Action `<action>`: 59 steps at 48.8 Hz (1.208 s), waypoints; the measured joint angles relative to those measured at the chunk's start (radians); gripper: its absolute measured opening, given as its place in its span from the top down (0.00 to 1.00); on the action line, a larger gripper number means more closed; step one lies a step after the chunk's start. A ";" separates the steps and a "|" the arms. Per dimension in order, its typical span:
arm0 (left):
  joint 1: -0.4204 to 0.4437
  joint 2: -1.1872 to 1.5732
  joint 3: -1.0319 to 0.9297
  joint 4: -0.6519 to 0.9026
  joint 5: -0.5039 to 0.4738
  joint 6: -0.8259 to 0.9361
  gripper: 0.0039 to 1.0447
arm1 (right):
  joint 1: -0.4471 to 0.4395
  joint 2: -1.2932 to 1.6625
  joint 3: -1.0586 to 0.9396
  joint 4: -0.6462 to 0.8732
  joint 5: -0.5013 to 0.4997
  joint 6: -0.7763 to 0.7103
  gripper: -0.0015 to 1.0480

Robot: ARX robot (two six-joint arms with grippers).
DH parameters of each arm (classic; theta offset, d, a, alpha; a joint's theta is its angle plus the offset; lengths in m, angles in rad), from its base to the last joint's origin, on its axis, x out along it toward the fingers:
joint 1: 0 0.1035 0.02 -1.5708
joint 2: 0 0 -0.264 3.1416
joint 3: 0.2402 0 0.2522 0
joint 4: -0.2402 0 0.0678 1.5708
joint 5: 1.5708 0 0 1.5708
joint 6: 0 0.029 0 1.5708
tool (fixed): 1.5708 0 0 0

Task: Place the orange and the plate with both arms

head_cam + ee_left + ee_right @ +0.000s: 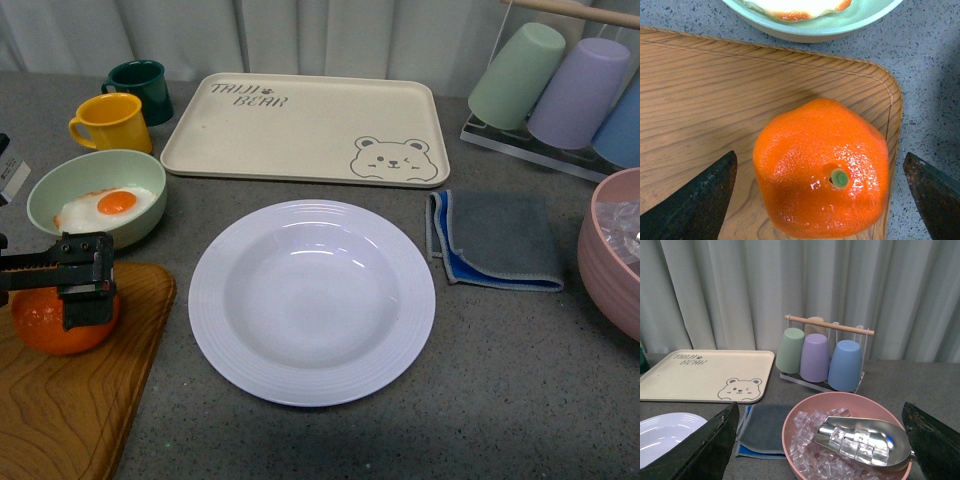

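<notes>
My left pincer [85, 290] is spread, one jaw either side of the orange [822, 170], neither touching it. The orange sits on the wooden board [70, 420], by its far right corner. The plate [215, 330] lies mid-tabletop, well apart.

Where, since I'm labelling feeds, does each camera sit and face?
Front: on the body, down at the plate; left gripper at the orange.
Left wrist: on that arm, down onto the orange; open fingers show.
Right wrist: across the ice bowl toward the curtain; right gripper open.
Front and left wrist share the orange.
</notes>
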 joint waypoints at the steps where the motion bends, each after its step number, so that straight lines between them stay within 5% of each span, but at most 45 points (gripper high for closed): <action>1: 0.001 0.001 0.000 -0.001 0.000 -0.003 0.06 | 0.000 0.000 0.000 0.000 0.000 0.000 0.09; 12: 0.005 -0.001 0.004 -0.025 -0.024 -0.015 0.36 | 0.000 0.000 0.000 0.000 0.000 0.000 0.09; 19: -0.014 -0.038 0.003 -0.032 -0.054 -0.013 0.47 | 0.000 0.000 0.000 0.000 0.000 0.000 0.09; 41: -0.390 -0.034 0.154 -0.032 -0.125 -0.117 0.49 | 0.000 0.000 0.000 0.000 0.000 0.000 0.09; 59: -0.451 0.163 0.275 -0.049 -0.100 -0.185 0.50 | 0.000 0.000 0.000 0.000 0.000 0.000 0.09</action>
